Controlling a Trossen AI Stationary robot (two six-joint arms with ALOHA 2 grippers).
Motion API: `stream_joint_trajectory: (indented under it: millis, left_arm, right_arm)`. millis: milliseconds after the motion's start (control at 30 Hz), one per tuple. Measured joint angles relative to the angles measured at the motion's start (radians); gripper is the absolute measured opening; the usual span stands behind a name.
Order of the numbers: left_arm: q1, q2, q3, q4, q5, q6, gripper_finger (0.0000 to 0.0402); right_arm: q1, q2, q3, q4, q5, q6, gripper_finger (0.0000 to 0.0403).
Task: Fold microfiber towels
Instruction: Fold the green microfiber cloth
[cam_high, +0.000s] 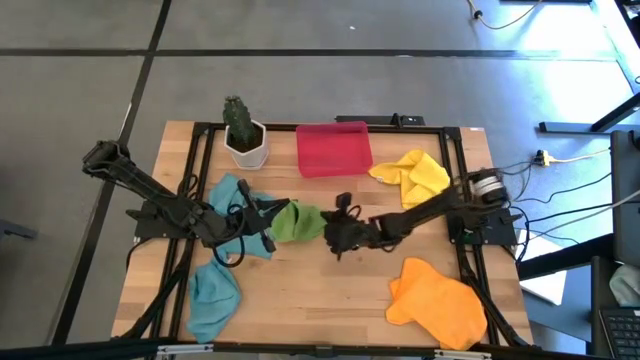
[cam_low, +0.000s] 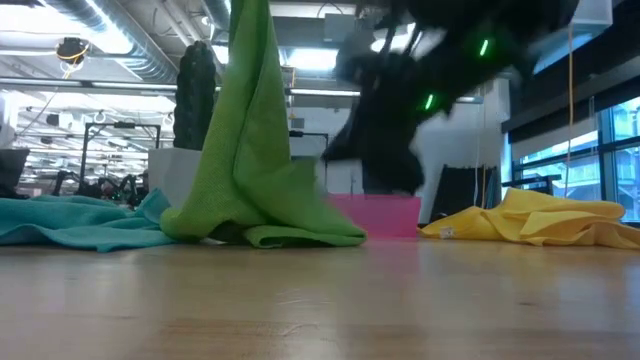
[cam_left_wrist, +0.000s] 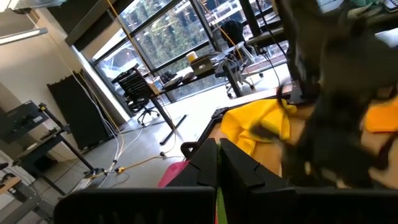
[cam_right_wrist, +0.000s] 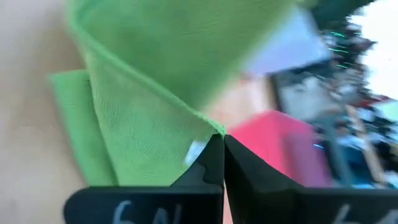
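Right end effector (cam_right_wrist: 222, 163) is pinched shut on an edge of the lime green towel (cam_high: 297, 221) near the table's centre; left end effector (cam_left_wrist: 219, 180) grips it too, lifted. Draw both apart evenly to spread it flat before folding.

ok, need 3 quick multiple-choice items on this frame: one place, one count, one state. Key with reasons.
1. Where does the red tray sit?
A. Far edge of the table, between potted cactus and yellow towel
B. Near edge, beside the orange towel
C. Under the left arm

2. How many towels show in the high view?
A. Three
B. Five
C. Seven

3. What state is the right claw in?
A. Wide open over bare wood
B. Shut on the green towel
C. Shut on the tray

Key: 1 A, the high view shows it between them. 2 B: two teal, green, yellow, orange. 3 B, the right wrist view shows its fingers pinching a green corner.
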Motion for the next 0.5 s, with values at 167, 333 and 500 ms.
stream_joint_trajectory:
  millis: [167, 333, 500]
  left_arm:
    - [0.054, 0.0, 0.0, 0.144, -0.074, 0.107, 0.0]
    - [0.141, 0.0, 0.042, 0.293, -0.086, 0.318, 0.0]
    - [0.221, 0.0, 0.18, 0.171, -0.064, 0.37, 0.0]
  right_arm:
    - [0.062, -0.267, 0.002, -0.209, 0.09, 0.057, 0.0002]
    - [0.075, -0.515, 0.002, -0.304, 0.143, 0.071, 0.0002]
    - [0.067, -0.705, 0.006, -0.308, 0.179, 0.045, 0.0001]
